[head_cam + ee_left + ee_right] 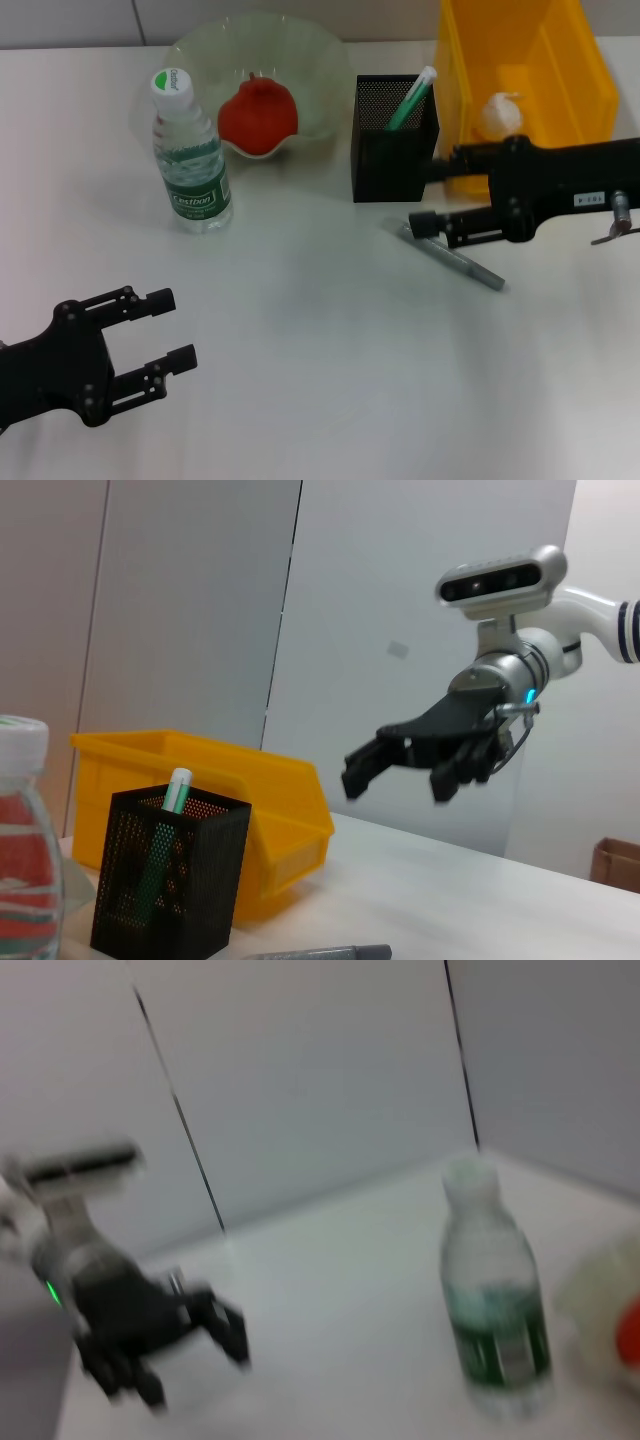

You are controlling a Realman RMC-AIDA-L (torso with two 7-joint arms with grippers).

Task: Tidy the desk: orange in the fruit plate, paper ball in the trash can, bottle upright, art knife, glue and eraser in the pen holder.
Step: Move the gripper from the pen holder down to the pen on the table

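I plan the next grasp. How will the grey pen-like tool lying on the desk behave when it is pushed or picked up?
The grey tool looks slim and rigid, so probably light and stiff. Lying flat on the desk, it offers little height, so it may slide or roll away. The right gripper, open, hovers above its end.

- The white desk [320,380] is carrying everything.
- A bottle [190,160] is standing upright on it, beside the fruit plate [320,75].
- A black mesh pen holder [392,150] is sitting just beside the yellow bin [590,90].
- A grey art knife [465,262] is lying flat before the holder.
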